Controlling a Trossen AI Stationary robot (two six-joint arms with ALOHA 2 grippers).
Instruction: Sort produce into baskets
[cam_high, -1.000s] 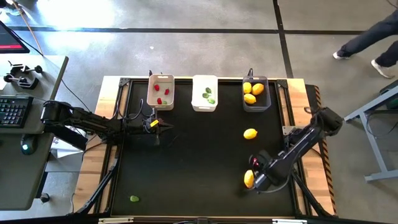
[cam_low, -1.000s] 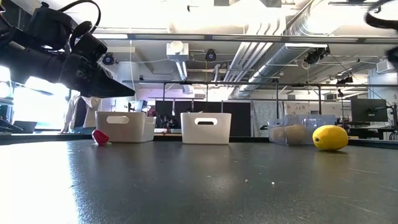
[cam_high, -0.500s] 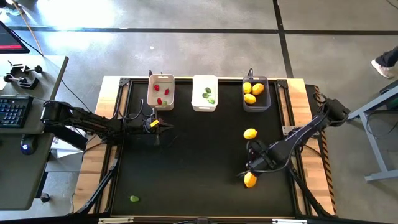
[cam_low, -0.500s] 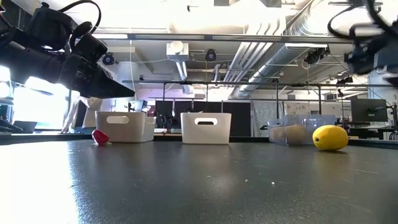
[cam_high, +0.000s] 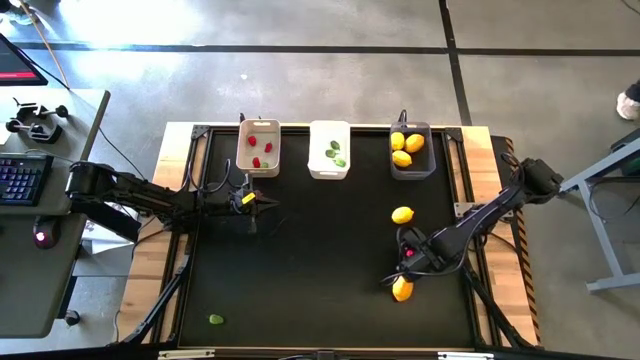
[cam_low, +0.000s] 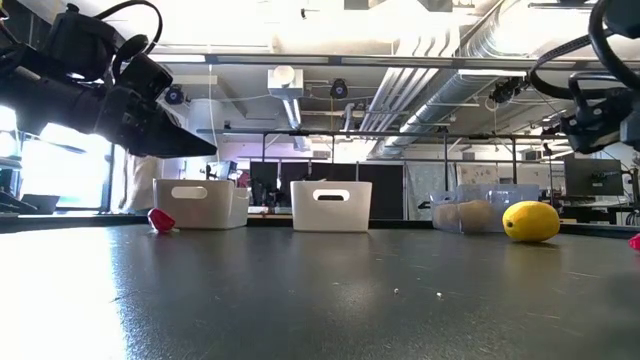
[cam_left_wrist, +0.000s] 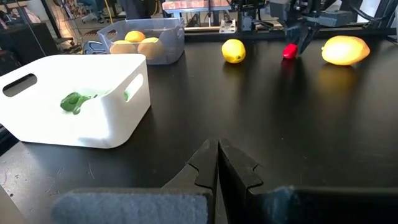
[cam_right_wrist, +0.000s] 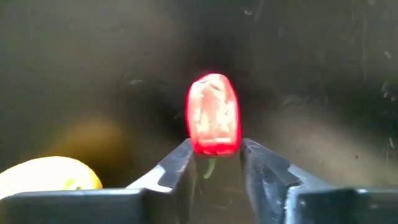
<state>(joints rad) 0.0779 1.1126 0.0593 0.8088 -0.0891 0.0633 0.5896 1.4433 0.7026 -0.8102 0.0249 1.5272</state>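
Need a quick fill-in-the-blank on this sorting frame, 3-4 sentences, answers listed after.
1. The right gripper has its fingers around a small ____ piece.
2. The dark grey basket holds ____ yellow fruits.
3. The green pieces lie in the bright ____ basket.
4. The left gripper hovers with its fingers ____.

Missing words: red; three; white; shut

A lab or workshop: exposed ceiling ducts (cam_low: 470, 60), monitors (cam_low: 590, 178), concrete floor (cam_high: 330, 80).
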